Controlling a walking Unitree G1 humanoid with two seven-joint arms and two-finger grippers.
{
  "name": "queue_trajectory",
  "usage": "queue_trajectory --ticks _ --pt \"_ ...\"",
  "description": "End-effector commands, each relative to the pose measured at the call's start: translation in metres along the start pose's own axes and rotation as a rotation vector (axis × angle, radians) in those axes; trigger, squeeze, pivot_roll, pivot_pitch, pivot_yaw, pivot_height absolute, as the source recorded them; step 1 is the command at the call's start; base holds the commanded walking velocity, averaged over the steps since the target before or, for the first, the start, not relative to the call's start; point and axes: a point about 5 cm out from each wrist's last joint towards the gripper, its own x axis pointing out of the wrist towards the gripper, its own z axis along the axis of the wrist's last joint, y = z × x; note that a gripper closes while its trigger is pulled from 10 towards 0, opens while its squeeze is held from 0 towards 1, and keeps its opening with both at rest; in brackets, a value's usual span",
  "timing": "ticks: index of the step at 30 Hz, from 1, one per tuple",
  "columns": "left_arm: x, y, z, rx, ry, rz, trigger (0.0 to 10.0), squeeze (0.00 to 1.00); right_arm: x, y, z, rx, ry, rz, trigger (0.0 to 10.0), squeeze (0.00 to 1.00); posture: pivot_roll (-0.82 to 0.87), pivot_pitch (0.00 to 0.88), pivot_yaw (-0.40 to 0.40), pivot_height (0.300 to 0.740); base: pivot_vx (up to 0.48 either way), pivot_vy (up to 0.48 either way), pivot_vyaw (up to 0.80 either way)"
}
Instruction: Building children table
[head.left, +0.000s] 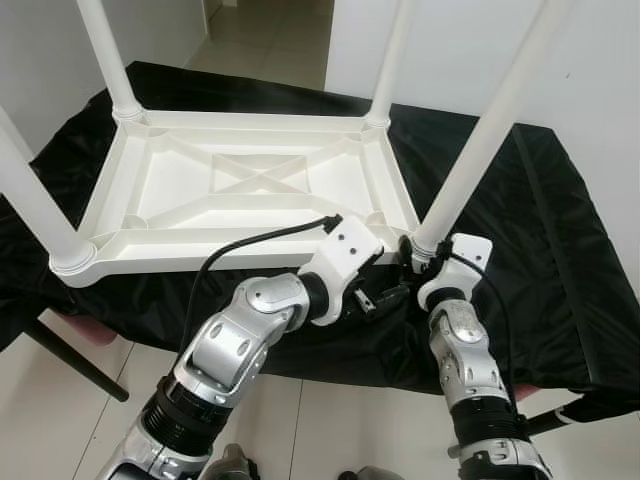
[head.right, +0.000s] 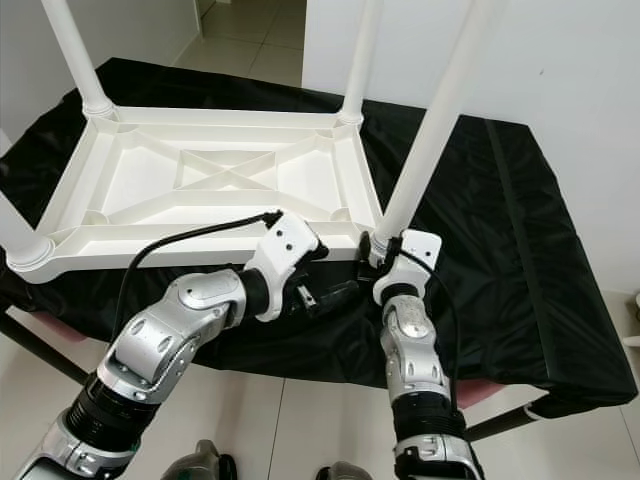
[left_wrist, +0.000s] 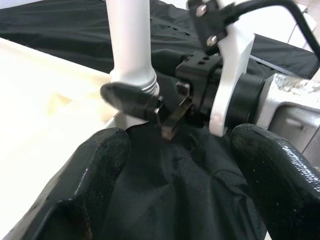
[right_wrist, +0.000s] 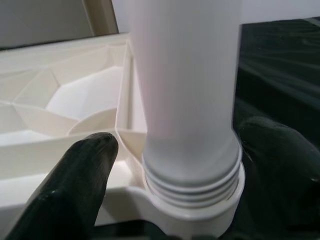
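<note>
A white plastic tabletop (head.left: 250, 180) lies upside down on a black cloth, with white legs standing up from its corners. At the near right corner, the near right leg (head.left: 480, 140) sits in its socket, and screw threads (right_wrist: 190, 185) show at its base. My right gripper (head.left: 425, 258) is open at that base, one finger (right_wrist: 75, 190) on each side of the leg, with a small gap on one side. My left gripper (head.left: 385, 297) hovers open over the cloth just left of that corner, its fingers (left_wrist: 95, 175) pointing at the right gripper.
The black cloth (head.left: 540, 250) covers a low stand and reaches well past the tabletop on the right. The other legs rise at the far left (head.left: 105, 50), far right (head.left: 392, 50) and near left (head.left: 30, 200). Pale tiled floor (head.left: 60, 420) lies below the near edge.
</note>
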Motion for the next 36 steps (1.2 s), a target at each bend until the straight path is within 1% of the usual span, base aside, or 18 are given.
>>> queue_trajectory --ticks 1,3,4,5,6,8,9,10,11,12,13,14,17,20,22,26,30,36 --pt "0.002 0.001 0.002 0.013 -0.005 0.005 10.0 0.0 -0.001 -0.003 -0.003 0.016 0.004 0.011 10.0 1.0 0.05 0.0 -0.05 0.74 0.0 0.0 0.0" --pt "0.002 0.002 0.003 0.015 -0.007 0.009 10.0 0.0 0.001 -0.012 0.0 -0.02 -0.023 0.061 10.0 1.0 0.05 0.0 -0.048 0.74 0.0 0.0 0.0" --pt "0.002 0.002 0.003 0.015 -0.007 0.009 10.0 0.0 0.001 -0.012 0.0 -0.02 -0.023 0.061 10.0 1.0 0.05 0.0 -0.048 0.74 0.0 0.0 0.0" --pt "0.001 0.003 0.003 0.015 -0.008 0.012 10.0 0.0 0.003 -0.017 0.001 -0.029 -0.03 0.088 10.0 1.0 0.05 0.0 -0.048 0.74 0.0 0.0 0.0" --pt "0.001 0.003 0.003 0.015 -0.008 0.012 10.0 0.0 0.003 -0.017 0.001 -0.029 -0.03 0.088 10.0 1.0 0.05 0.0 -0.048 0.74 0.0 0.0 0.0" --pt "0.001 0.004 0.004 0.014 -0.009 0.014 10.0 0.0 0.008 -0.031 0.001 -0.066 -0.014 0.118 10.0 1.0 0.05 0.001 -0.045 0.74 0.0 0.0 0.0" --pt "0.001 0.004 0.004 0.014 -0.009 0.014 10.0 0.0 0.008 -0.031 0.001 -0.066 -0.014 0.118 10.0 1.0 0.05 0.001 -0.045 0.74 0.0 0.0 0.0" --pt "0.001 0.004 0.004 0.014 -0.008 0.014 10.0 0.0 0.01 -0.038 0.0 -0.095 0.002 0.116 10.0 0.44 0.05 0.001 -0.045 0.74 0.0 0.0 0.0" --pt "0.001 0.004 0.004 0.014 -0.008 0.014 10.0 0.0 0.01 -0.038 0.0 -0.095 0.002 0.116 10.0 0.44 0.05 0.001 -0.045 0.74 0.0 0.0 0.0" --pt "0.0 0.004 0.003 0.013 -0.006 0.015 10.0 0.0 0.015 -0.048 -0.001 -0.125 0.031 0.12 10.0 0.0 0.06 0.004 -0.045 0.74 0.0 0.0 0.0" --pt "0.0 0.004 0.003 0.013 -0.006 0.015 10.0 0.0 0.015 -0.048 -0.001 -0.125 0.031 0.12 10.0 0.0 0.06 0.004 -0.045 0.74 0.0 0.0 0.0" --pt "0.0 0.005 0.003 0.014 -0.005 0.016 10.0 0.0 0.019 -0.05 0.0 -0.124 0.043 0.174 10.0 0.0 0.05 0.005 -0.042 0.74 0.0 0.0 0.0" --pt "0.001 0.005 0.003 0.015 -0.005 0.017 10.0 0.0 0.021 -0.049 0.001 -0.12 0.043 0.207 10.0 0.0 0.06 0.004 -0.043 0.74 0.0 0.0 0.0" --pt "0.001 0.006 0.003 0.016 -0.005 0.018 10.0 0.0 0.024 -0.047 0.002 -0.117 0.05 0.268 10.0 0.0 0.06 0.004 -0.043 0.74 0.0 0.0 0.0" --pt "0.001 0.007 0.004 0.019 -0.009 0.023 10.0 0.0 0.029 -0.042 0.006 -0.095 0.03 0.356 10.0 0.0 0.06 0.001 -0.047 0.74 0.0 0.0 0.0" --pt "0.001 0.007 0.005 0.019 -0.012 0.025 10.0 0.0 0.034 -0.04 0.01 -0.071 0.027 0.429 10.0 0.0 0.06 0.001 -0.049 0.74 0.0 0.0 0.0" --pt "0.001 0.007 0.006 0.017 -0.015 0.027 10.0 0.0 0.039 -0.04 0.014 -0.059 0.036 0.464 10.0 0.0 0.07 0.002 -0.048 0.74 0.0 0.0 0.0" --pt "0.001 0.007 0.006 0.016 -0.017 0.028 10.0 0.0 0.044 -0.043 0.018 -0.068 0.047 0.461 10.0 0.0 0.07 0.001 -0.047 0.74 0.0 0.0 0.0"
